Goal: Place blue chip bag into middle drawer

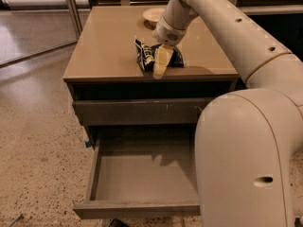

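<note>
- One relation decides the coming move: the small crumpled dark-blue foil chip bag with white print (143,56) lies right at the robot's pale two-finger gripper (159,69). The gripper comes down over the bag's middle from the far side, so blue foil shows on both sides of it.
- The bag's long axis runs roughly left to right across the tan cabinet top (109,46), close to the front edge.
- I cannot tell whether the gripper is spread or closed on the bag; it reads as one pale shape against the foil.
- The wide shallow grey middle drawer (142,176) is pulled open, below the bag and nearer the camera. Any carry would therefore go forward over the edge, then down.
- What shows of the drawer's flat floor holds nothing. Its right end is hidden behind the robot's bulky white arm (241,160).
- Between top and open drawer sits a closed grey drawer front with pale scratches (137,111).
- A shallow cream bowl (154,15) stands at the back of the top, well behind the bag; nothing can be seen in it.
</note>
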You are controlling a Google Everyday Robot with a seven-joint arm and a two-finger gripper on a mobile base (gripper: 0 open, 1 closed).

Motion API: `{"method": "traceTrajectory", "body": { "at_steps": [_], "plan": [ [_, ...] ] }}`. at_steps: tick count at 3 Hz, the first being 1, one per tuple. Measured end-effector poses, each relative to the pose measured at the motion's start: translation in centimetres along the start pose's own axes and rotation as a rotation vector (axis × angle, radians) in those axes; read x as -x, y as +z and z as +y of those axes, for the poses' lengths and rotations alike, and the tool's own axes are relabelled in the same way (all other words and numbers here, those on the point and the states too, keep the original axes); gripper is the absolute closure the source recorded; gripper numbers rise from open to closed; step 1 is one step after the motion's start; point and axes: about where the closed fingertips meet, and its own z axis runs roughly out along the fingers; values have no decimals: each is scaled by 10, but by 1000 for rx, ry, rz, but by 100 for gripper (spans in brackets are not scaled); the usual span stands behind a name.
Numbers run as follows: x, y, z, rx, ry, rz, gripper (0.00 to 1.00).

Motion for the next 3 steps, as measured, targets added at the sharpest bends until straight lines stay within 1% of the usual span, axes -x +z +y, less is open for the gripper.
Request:
{"method": "traceTrajectory", "body": {
  "at_steps": [1, 3],
  "plan": [
    [1, -2, -1, -5, 1, -2, 32],
    [1, -2, -1, -5, 1, -2, 78]
  ]
}}
